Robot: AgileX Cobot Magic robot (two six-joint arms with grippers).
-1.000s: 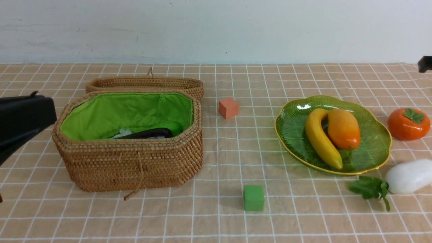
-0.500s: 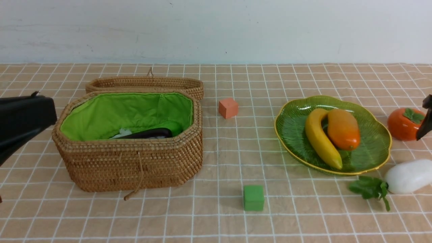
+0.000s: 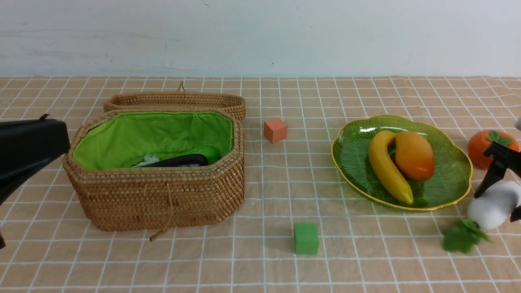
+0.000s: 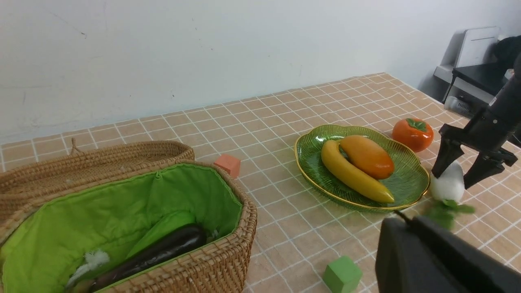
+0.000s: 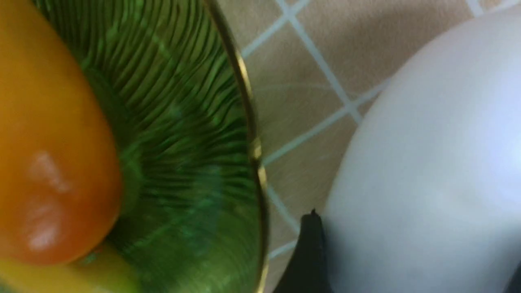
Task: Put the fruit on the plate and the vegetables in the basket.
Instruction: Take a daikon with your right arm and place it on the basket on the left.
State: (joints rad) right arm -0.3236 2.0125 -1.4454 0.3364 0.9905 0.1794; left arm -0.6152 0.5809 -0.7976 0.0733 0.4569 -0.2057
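The white radish (image 3: 490,207) lies on the cloth by the green plate's (image 3: 354,154) near right rim, its leaves (image 3: 462,238) blurred. My right gripper (image 3: 501,195) is open and straddles it, one finger (image 5: 309,252) against its side. The banana (image 3: 386,167) and mango (image 3: 414,155) lie on the plate. The persimmon (image 3: 482,146) sits on the cloth right of the plate, partly behind my right gripper. The open wicker basket (image 3: 163,195) holds the eggplant (image 3: 179,161) and cucumber (image 3: 209,154). My left gripper (image 3: 24,146) hovers left of the basket, shut and empty. No carrot shows.
An orange-pink cube (image 3: 275,130) sits between basket and plate. A green cube (image 3: 305,239) sits nearer the front. The basket's lid (image 3: 175,101) lies folded back behind it. A wall runs along the table's far edge.
My right gripper has come down from the right edge onto the radish. The radish has swung round and its leaves have shifted right. The left arm has barely moved.
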